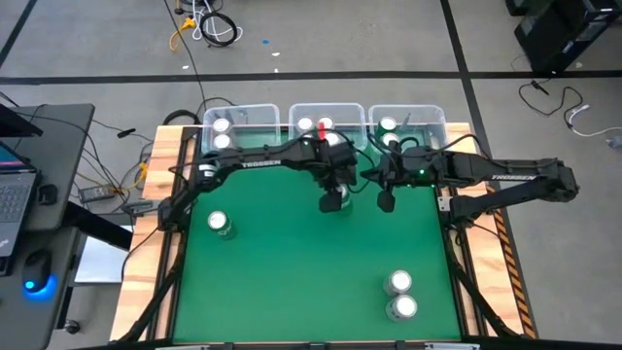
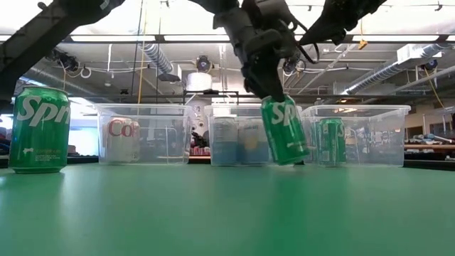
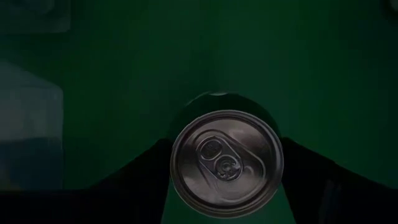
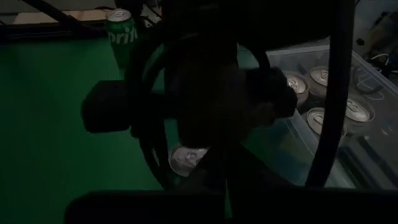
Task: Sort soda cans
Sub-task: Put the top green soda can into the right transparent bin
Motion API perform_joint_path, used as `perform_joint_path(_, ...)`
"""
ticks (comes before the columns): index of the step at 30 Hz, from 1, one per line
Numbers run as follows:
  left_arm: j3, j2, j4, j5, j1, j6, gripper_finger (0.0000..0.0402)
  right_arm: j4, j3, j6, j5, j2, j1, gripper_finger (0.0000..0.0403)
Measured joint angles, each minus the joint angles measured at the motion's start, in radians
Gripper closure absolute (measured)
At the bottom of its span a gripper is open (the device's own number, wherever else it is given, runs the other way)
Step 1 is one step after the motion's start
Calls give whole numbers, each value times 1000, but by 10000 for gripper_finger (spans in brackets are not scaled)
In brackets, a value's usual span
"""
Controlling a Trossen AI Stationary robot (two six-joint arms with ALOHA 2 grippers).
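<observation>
Overhead, left gripper [image 2: 274, 96] holds a tilted green Sprite can [image 2: 285, 131].

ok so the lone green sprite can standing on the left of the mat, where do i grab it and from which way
Grip the Sprite can across its round side wall near the top, coming straight down. It stands upright with open mat all round, so the fingers can likely straddle it from either side.

A dark arm [image 4: 211, 93] with looping cables is filling most of the view above the green bench [image 4: 50, 124]. A green soda can [image 4: 120, 34] is standing upright far off on the bench. Silver-topped cans [image 4: 323, 76] are sitting in a clear bin [image 4: 298, 134]; another can top [image 4: 185, 158] is showing beneath the arm
</observation>
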Motion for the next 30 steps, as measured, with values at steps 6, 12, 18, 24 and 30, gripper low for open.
perform_joint_path(6, 6, 28, 19, -3, 0, -1, 152, -3, 0, 3, 0, 0, 0, 401)
perform_joint_path(12, 9, 39, 27, -1, 0, -3, 144, -2, 0, 2, 0, 1, 0, 401)
perform_joint_path(18, 6, 44, 73, 14, -1, -3, 99, -7, 0, 1, 0, 1, 0, 402)
perform_joint_path(24, 3, 47, 103, 30, 0, -4, 67, -19, 0, 7, 2, 0, 0, 398)
perform_joint_path(30, 2, 45, 133, 47, 5, 8, 66, -24, 0, 0, 3, -2, 0, 392)
